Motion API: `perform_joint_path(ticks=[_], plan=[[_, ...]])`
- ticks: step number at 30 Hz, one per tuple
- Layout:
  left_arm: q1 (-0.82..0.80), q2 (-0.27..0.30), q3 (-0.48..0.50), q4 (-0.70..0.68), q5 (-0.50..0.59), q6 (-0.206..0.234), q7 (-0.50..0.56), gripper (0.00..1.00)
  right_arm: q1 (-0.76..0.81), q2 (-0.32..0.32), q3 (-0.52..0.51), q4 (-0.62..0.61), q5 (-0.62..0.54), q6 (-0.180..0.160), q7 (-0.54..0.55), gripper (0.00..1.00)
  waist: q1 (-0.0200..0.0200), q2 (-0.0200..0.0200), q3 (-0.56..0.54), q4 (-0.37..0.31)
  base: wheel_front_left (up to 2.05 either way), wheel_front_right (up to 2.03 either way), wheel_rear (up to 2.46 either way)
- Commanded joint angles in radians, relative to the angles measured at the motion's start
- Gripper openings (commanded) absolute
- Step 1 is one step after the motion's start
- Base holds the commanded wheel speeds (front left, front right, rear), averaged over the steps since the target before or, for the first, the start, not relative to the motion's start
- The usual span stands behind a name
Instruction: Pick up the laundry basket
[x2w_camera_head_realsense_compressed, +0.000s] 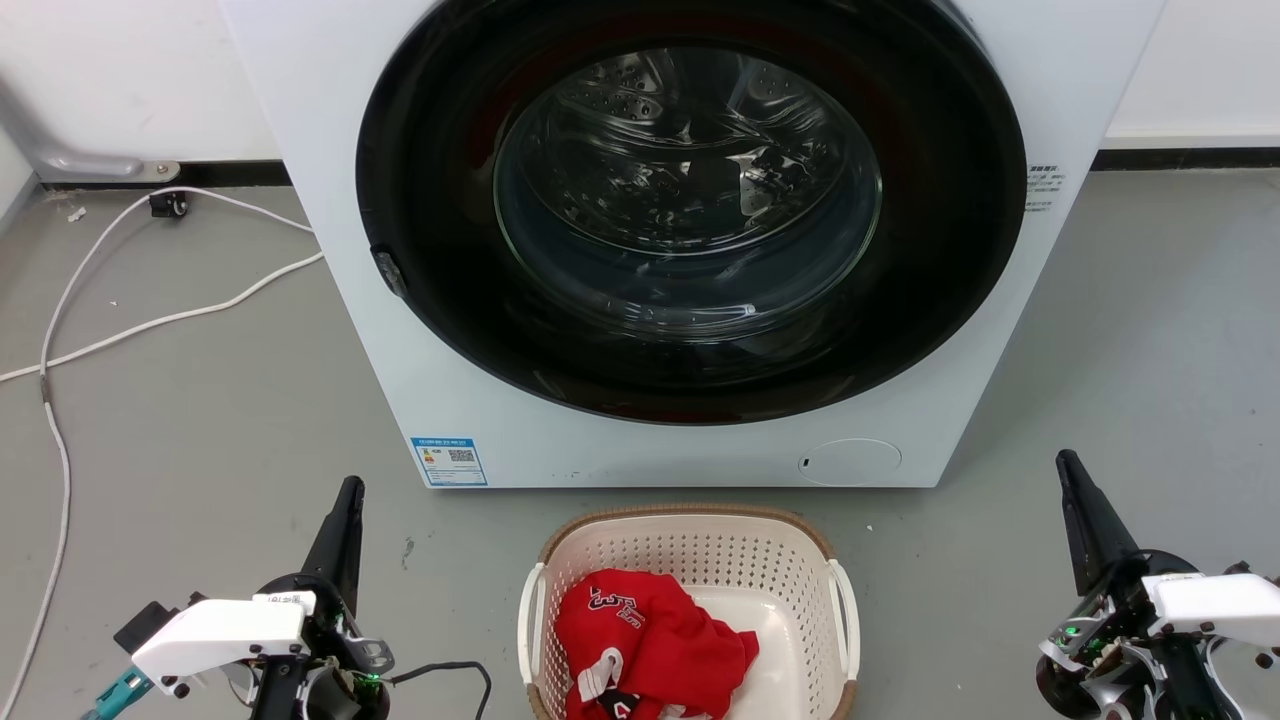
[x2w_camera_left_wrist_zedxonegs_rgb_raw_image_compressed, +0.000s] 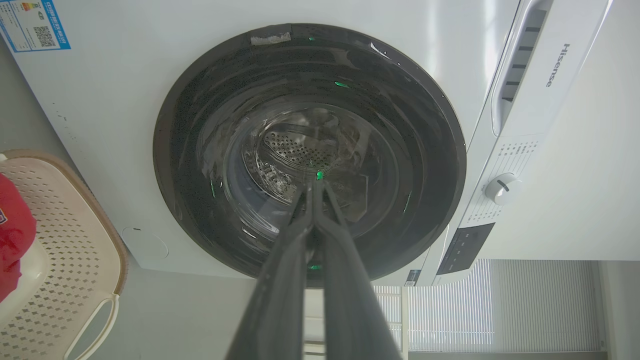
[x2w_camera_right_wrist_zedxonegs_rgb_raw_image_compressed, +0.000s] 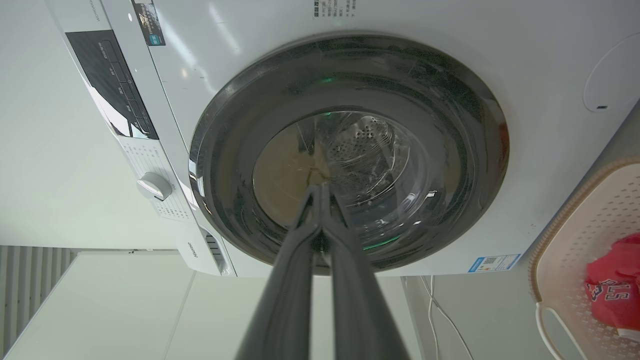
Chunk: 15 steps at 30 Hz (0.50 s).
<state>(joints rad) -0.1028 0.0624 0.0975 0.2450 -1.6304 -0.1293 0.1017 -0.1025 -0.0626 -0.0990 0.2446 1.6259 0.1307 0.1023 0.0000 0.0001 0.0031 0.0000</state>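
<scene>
The left gripper (x2w_camera_head_realsense_compressed: 351, 488) has its two dark fingers (x2w_camera_left_wrist_zedxonegs_rgb_raw_image_compressed: 292, 250) pressed together, tips meeting, and they hold and touch nothing; the right gripper (x2w_camera_head_realsense_compressed: 1064, 460) is the same, its fingers (x2w_camera_right_wrist_zedxonegs_rgb_raw_image_compressed: 290, 260) closed tip to tip in open air. From the head view both grippers are held well above the grey floor (x2w_camera_head_realsense_compressed: 200, 420), one at each side and well apart from the laundry basket (x2w_camera_head_realsense_compressed: 690, 513), which stands on the floor between them, just in front of the washing machine (x2w_camera_head_realsense_compressed: 300, 100). The basket holds a crumpled red shirt (x2w_camera_head_realsense_compressed: 650, 630) with white lettering, and its white side handles are free. The wrist views look up along the closed fingers at the machine's round dark door (x2w_camera_left_wrist_zedxonegs_rgb_raw_image_compressed: 310, 150), and they show what the head view cuts off: the knob (x2w_camera_left_wrist_zedxonegs_rgb_raw_image_compressed: 501, 188) and the dark control panel (x2w_camera_right_wrist_zedxonegs_rgb_raw_image_compressed: 112, 85) at the machine's top, with a brand name beside the drawer. The left wrist view catches one edge of the basket (x2w_camera_left_wrist_zedxonegs_rgb_raw_image_compressed: 75, 240) and a bit of the shirt (x2w_camera_left_wrist_zedxonegs_rgb_raw_image_compressed: 15, 215); the right wrist view catches the opposite edge (x2w_camera_right_wrist_zedxonegs_rgb_raw_image_compressed: 575, 235) with the shirt's lettering (x2w_camera_right_wrist_zedxonegs_rgb_raw_image_compressed: 607, 290). In the head view a white cable (x2w_camera_head_realsense_compressed: 150, 320) trails over the floor to the left of the machine, and a blue label (x2w_camera_head_realsense_compressed: 449, 461) sits at the machine's lower front corner. Nothing lies between either gripper and the basket.
</scene>
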Motion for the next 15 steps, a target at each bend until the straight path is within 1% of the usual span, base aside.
perform_joint_path(ticks=[1, 15], plan=[[-0.009, 0.000, 0.003, 0.001, 0.007, -0.003, 0.001, 0.00, -0.009, 0.003, -0.002, 0.001, -0.003, 0.000, 0.004, 0.00, 0.0000, -0.0001, 0.000, 0.000, 0.00, 0.00, 0.00], [-0.009, -0.003, 0.006, 0.002, 0.008, -0.003, 0.005, 0.00, -0.009, 0.005, -0.005, 0.001, -0.007, 0.000, 0.005, 0.00, 0.0000, -0.0001, 0.000, 0.000, 0.00, 0.00, 0.00]])
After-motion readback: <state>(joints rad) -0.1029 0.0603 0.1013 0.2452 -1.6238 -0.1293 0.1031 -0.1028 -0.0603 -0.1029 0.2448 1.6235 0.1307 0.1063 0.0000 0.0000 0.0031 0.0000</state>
